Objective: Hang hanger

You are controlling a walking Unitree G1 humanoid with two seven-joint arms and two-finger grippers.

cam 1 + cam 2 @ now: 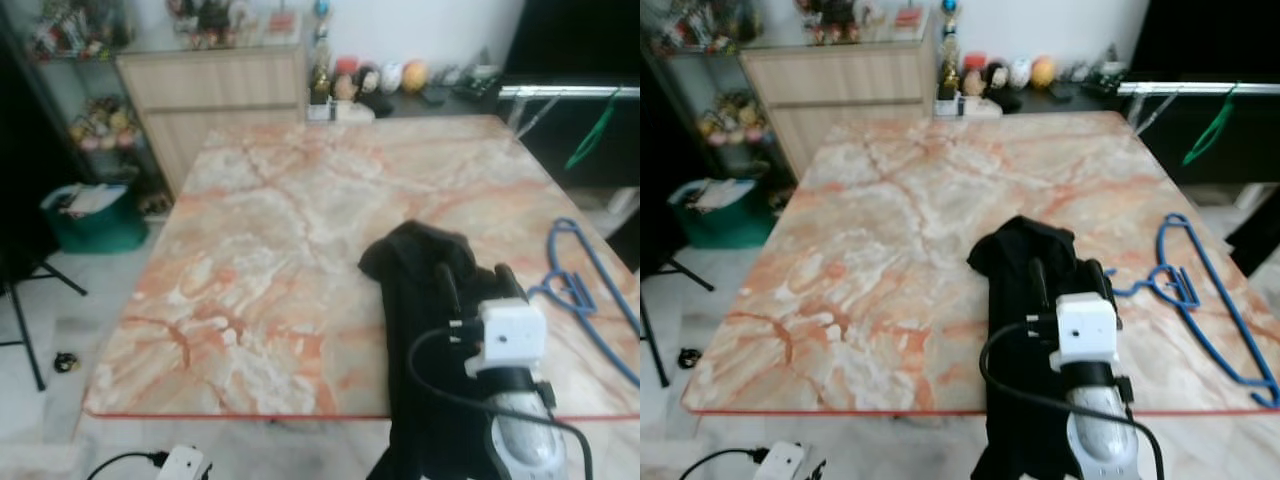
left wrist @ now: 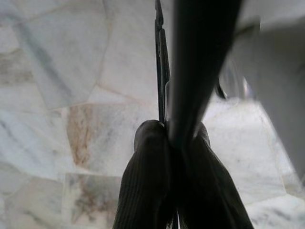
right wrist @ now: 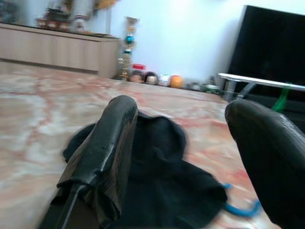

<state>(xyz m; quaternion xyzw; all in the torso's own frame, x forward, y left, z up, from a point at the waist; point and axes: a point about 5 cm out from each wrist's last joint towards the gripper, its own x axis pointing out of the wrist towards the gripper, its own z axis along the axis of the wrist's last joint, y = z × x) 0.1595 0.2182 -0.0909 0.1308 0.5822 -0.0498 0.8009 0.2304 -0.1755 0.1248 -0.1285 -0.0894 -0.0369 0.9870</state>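
Left eye: marble bench (image 1: 260, 250). One black garment (image 1: 425, 290) lies at the near edge toward the right corner, part of it drooping over the edge. One blue hanger (image 1: 585, 290) lies flat at the right edge, just beside the garment. Right claw (image 1: 470, 285) sits over the garment.

Right eye: same layout. Hanger (image 1: 1200, 300) is apart from the claw, nothing gripping it. Silver rail (image 1: 1200, 88) past the far right corner, one green hanger (image 1: 1208, 130) on it.

Left wrist: left claw (image 2: 174, 157) is pinched closed on a thin dark bar (image 2: 190, 71); can't tell what the bar is. Tiled floor (image 2: 57, 95) below.

Right wrist: right claw (image 3: 190, 157) is spread wide, nothing between the fingers (image 3: 102, 152), garment (image 3: 157, 176) under them.

Judgement: grab still pending. Shift the claw toward the right edge, take the hanger near its hook, keep the garment clear, then carry it to the rail.
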